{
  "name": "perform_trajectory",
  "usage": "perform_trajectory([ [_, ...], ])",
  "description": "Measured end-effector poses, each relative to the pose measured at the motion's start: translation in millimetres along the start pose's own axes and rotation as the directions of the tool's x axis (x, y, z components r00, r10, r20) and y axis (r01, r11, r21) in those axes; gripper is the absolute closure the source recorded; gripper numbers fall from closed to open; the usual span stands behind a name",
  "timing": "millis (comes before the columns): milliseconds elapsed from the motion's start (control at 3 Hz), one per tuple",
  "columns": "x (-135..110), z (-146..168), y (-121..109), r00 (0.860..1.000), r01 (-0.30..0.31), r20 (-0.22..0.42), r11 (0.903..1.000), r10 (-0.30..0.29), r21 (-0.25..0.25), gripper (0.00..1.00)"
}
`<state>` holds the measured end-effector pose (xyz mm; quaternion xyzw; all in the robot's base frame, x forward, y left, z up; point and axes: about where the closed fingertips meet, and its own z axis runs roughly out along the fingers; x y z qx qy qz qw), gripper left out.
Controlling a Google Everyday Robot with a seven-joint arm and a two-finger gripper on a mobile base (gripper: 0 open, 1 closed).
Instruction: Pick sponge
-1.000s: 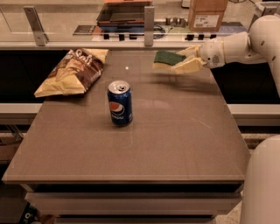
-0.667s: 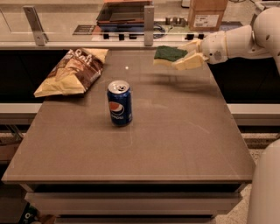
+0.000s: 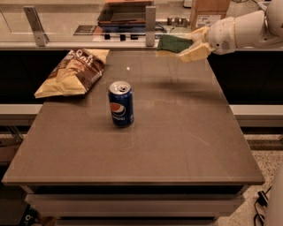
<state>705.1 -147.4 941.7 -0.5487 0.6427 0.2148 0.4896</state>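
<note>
The sponge (image 3: 171, 44), dark green on top with pale yellow foam below, is held in the air above the far right part of the table (image 3: 177, 145). My gripper (image 3: 188, 45) reaches in from the right on a white arm (image 3: 241, 30). Its pale fingers (image 3: 194, 52) are shut on the sponge's right end. The sponge lies roughly level, well clear of the table top, and casts a shadow below it.
A blue Pepsi can (image 3: 121, 103) stands upright near the table's middle left. A brown and yellow chip bag (image 3: 75, 71) lies at the far left. A counter with a dark tray (image 3: 126, 11) and a cardboard box (image 3: 210, 11) runs behind the table.
The gripper has risen with the sponge, lifting it higher above the table. The can and chip bag have not moved.
</note>
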Motion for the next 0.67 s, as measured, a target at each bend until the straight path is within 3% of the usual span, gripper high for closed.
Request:
perform_trajectory([
  [333,-26.6,-9.7,0.0,0.998,0.063,-0.017,0.9975,-0.063,0.031,1.00],
  [667,-26.6,-9.7,0.0,0.998,0.063,-0.017,0.9975,-0.063,0.031,1.00],
])
